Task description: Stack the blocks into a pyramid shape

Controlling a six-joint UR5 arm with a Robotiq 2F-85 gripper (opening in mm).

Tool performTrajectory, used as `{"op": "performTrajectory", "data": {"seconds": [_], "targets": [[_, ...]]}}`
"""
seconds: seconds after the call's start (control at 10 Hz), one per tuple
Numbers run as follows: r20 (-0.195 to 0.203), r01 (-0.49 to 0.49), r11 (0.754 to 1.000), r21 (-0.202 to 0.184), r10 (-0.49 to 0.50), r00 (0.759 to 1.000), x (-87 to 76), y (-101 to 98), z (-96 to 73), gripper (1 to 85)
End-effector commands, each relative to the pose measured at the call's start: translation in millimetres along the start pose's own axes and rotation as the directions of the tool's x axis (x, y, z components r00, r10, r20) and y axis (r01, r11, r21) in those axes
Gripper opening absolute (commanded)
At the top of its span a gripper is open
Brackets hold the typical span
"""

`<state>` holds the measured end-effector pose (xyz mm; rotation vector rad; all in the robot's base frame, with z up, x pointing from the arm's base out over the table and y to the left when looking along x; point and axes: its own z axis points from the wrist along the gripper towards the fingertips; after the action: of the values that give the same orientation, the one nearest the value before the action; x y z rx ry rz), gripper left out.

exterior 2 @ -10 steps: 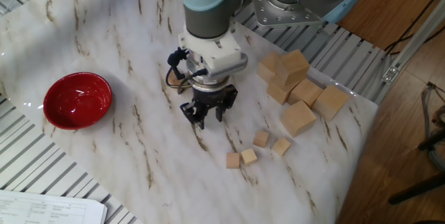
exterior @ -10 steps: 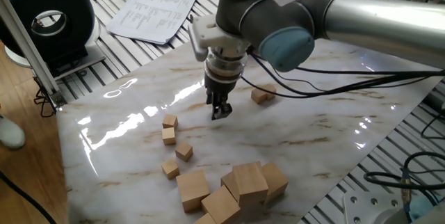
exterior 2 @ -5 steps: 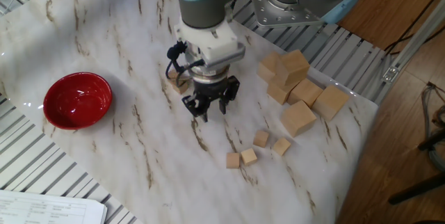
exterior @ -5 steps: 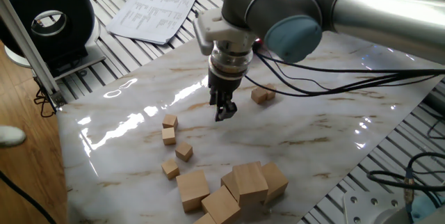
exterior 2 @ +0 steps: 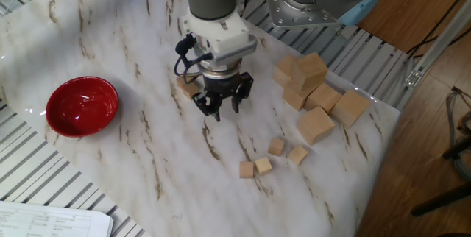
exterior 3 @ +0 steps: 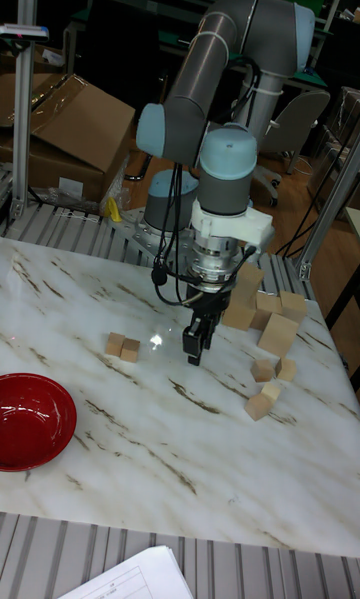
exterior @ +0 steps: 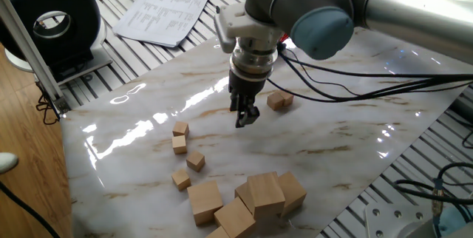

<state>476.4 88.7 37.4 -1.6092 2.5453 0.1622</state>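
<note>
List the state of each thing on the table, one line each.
end effector: raised, nothing seen in it; open.
four small blocks: loose, lying flat, unstacked.
two small blocks: side by side, unstacked.
large cubes: heaped together, one on top.
red bowl: upright, empty.

No legible text — printed sheet [exterior: 164, 10] too blurred to read

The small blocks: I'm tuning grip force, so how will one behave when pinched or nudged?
The small blocks look like plain wood cubes, so probably rigid and light. Flat faces suggest one would slide rather than roll if nudged, and the glossy marble table may let it skid easily. Each looks about as wide as the gripper fingertips, so an off-centre pinch could twist it.
</note>
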Motion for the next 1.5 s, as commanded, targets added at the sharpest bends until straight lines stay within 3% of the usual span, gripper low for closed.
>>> {"op": "performTrajectory", "data": {"seconds": [0.0,0.2,0.4,0.6,0.8,0.9,1.0,1.1,1.3,1.4], "targets": [[-0.001,-0.044,0.999,0.013,0.044,0.999,-17.7,9.3,6.3,48.0],[-0.009,-0.047,0.997,0.061,0.048,0.999,-27.0,12.5,23.5,48.7],[-0.003,-0.055,0.996,0.073,0.055,0.998,-32.3,13.9,30.9,48.7],[-0.021,-0.034,0.996,0.089,0.036,0.999,-25.3,7.7,28.8,43.0],[-0.086,-0.01,0.997,0.071,0.016,0.996,-9.0,12.3,28.3,43.0],[-0.098,-0.038,0.996,0.076,0.045,0.994,-5.3,11.9,27.9,36.3],[-0.131,-0.064,0.991,0.116,0.08,0.988,4.8,3.0,25.9,2.3],[-0.158,-0.073,0.989,0.132,0.094,0.983,12.3,-0.2,24.4,1.0],[-0.104,-0.159,0.978,0.136,0.174,0.979,1.0,0.3,26.1,1.0],[-0.094,-0.163,0.974,0.159,0.179,0.979,-0.4,-6.1,25.4,1.0]]}}
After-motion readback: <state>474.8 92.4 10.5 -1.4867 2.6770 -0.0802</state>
